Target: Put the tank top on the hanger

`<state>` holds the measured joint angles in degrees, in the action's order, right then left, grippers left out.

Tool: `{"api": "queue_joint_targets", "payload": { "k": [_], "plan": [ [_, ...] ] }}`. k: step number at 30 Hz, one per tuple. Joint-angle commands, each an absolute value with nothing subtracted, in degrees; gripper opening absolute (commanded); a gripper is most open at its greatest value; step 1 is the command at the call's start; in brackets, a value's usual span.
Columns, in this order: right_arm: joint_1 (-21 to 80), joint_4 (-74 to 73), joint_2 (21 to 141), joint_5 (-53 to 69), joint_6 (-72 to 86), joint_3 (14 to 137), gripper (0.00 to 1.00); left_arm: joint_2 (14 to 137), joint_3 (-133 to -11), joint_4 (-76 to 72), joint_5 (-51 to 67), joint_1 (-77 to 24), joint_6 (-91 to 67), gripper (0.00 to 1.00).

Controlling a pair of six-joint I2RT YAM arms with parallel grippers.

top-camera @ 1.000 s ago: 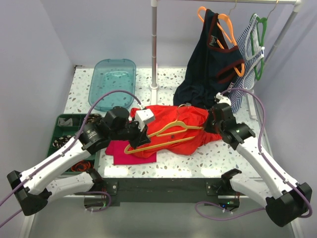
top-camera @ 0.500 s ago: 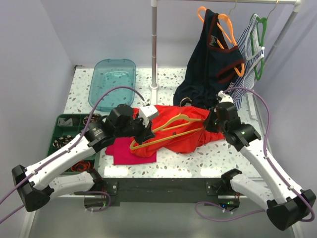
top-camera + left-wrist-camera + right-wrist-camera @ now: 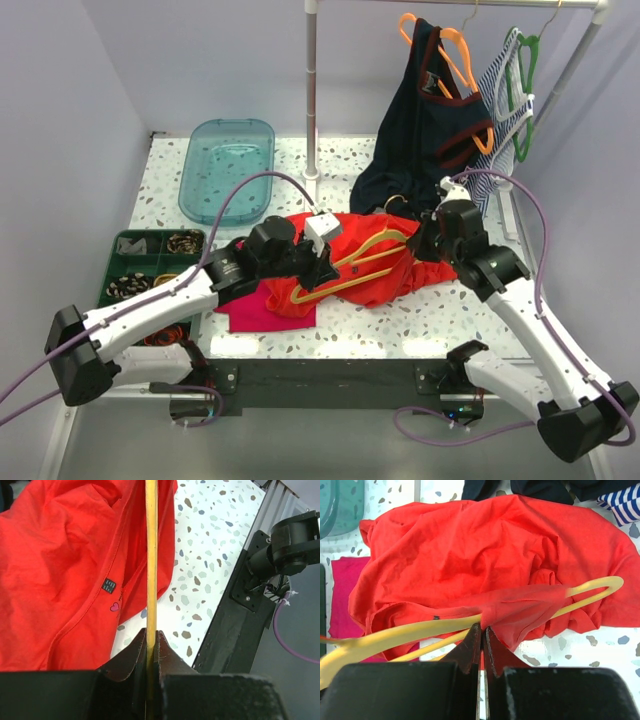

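1. At mid-bench [image 3: 330, 160], between the two arms, the tank top [image 3: 400, 278] lies in a crumpled heap on the speckled surface. Its near left edge overlaps a flat magenta cloth [image 3: 262, 310].
2. The hanger [image 3: 355, 262] lies slantwise over the tank top, with its hook toward the far right.
3. The left pincer [image 3: 320, 268] is closed narrow on the hanger. In the left wrist view its fingers [image 3: 137, 652] clamp the thin yellow bar [image 3: 151, 555] edge-on.
4. In that same view, red fabric [image 3: 65, 565] lies on one side of the bar and bare bench [image 3: 210, 555] on the other.
5. The right pincer [image 3: 420, 245] sits at the right end of the heap. In the right wrist view it [image 3: 481, 630] is pinched shut on a fold of the tank top [image 3: 470, 555].
6. In the right wrist view, one arm of the hanger [image 3: 420, 629] runs under that same fold. It emerges again at the rounded end on the right.
7. A navy top with red trim [image 3: 420, 140] hangs from the far rail on an orange hanger.
8. A striped garment [image 3: 505, 110] hangs just to the right of the navy top.
9. A teal tray [image 3: 228, 165] stands at the far left of the bench.
10. A green compartment box [image 3: 150, 265] sits at the bench's left edge.
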<state>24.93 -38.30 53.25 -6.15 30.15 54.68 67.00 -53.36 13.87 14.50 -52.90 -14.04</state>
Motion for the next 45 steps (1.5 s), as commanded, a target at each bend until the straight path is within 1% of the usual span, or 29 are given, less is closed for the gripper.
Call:
{"api": "queue_joint_targets", "payload": {
  "k": [1, 3, 4, 5, 7, 8, 9, 11, 13, 14, 18, 21, 22, 25, 27, 29, 33, 34, 36, 37, 39, 45],
  "plan": [
    [24.8, -35.9, 51.4, -4.8, 27.7, 55.8, 0.00, 68.4, -51.4, 1.0, 14.5, -53.9, -17.1, 0.00],
    [24.8, -36.7, 51.2, -5.4, 27.3, 55.6, 0.02, 68.9, -50.1, -2.4, 13.5, -54.0, -17.7, 0.00],
    [24.8, -37.2, 50.9, -5.5, 27.0, 55.5, 0.07, 69.0, -49.6, -3.2, 13.3, -54.0, -17.8, 0.00],
    [24.8, -37.4, 50.4, -5.7, 26.8, 55.0, 0.23, 69.0, -48.7, -3.8, 12.6, -54.1, -17.8, 0.00],
    [24.8, -36.1, 47.3, -4.6, 25.8, 54.0, 0.36, 69.3, -48.0, -5.2, 12.3, -54.0, -17.7, 0.00],
    [24.7, -35.2, 46.1, -2.4, 25.3, 52.4, 0.46, 69.4, -47.9, -5.5, 12.3, -54.0, -17.5, 0.00],
    [24.8, -32.4, 44.9, -0.8, 24.8, 51.7, 0.50, 70.1, -47.9, -5.9, 12.5, -54.0, -17.3, 0.00],
    [24.8, -29.7, 42.6, 2.8, 23.5, 50.2, 0.57, 71.1, -48.0, -6.3, 12.6, -54.0, -17.0, 0.00],
    [25.1, -25.5, 41.6, 4.0, 22.7, 49.4, 0.62, 72.3, -48.4, -6.5, 12.7, -54.0, -16.6, 0.00],
    [25.5, -23.9, 41.4, 4.6, 22.4, 48.4, 0.66, 72.8, -48.4, -6.5, 12.8, -54.0, -16.5, 0.00],
    [26.9, -19.0, 43.1, 2.6, 21.8, 48.0, 0.67, 74.3, -49.0, -6.6, 13.2, -54.0, -15.9, 0.00],
    [28.8, -17.0, 46.1, 0.2, 21.3, 48.2, 0.66, 75.0, -49.6, -6.5, 13.7, -54.0, -15.8, 0.00],
    [30.0, -16.4, 47.0, -3.0, 20.9, 48.1, 0.65, 75.1, -49.9, -6.5, 13.9, -54.0, -15.7, 0.00],
    [32.3, -14.5, 49.8, -7.8, 20.2, 48.3, 0.63, 75.6, -50.2, -6.7, 14.5, -54.1, -15.8, 0.00],
    [33.6, -13.2, 51.4, -9.3, 20.2, 48.4, 0.56, 75.8, -50.1, -6.7, 14.4, -54.1, -15.8, 0.00],
    [35.6, -12.7, 51.9, -13.4, 20.2, 48.4, 0.47, 75.8, -50.2, -6.7, 14.2, -54.1, -15.8, 0.00],
    [37.2, -11.3, 52.1, -18.2, 19.8, 47.3, 0.38, 75.7, -50.3, -6.7, 13.6, -54.1, -15.7, 0.00],
    [37.4, -11.0, 51.9, -18.7, 19.9, 47.0, 0.30, 75.8, -50.4, -6.7, 13.4, -54.1, -15.8, 0.00],
    [37.6, -10.5, 52.0, -19.4, 20.0, 46.1, 0.23, 75.8, -50.6, -6.8, 13.4, -54.1, -15.9, 0.00],
    [37.8, -10.5, 52.3, -19.9, 20.0, 46.1, 0.12, 75.8, -50.7, -6.9, 13.3, -54.2, -16.3, 0.00],
    [37.9, -10.5, 52.2, -20.9, 19.9, 45.7, 0.00, 75.8, -50.9, -7.0, 13.0, -54.1, -16.8, 0.00],
    [38.6, -9.9, 51.3, -24.2, 19.2, 44.2, 0.00, 75.9, -51.1, -7.0, 12.2, -54.1, -18.3, 0.00]
  ]
}}
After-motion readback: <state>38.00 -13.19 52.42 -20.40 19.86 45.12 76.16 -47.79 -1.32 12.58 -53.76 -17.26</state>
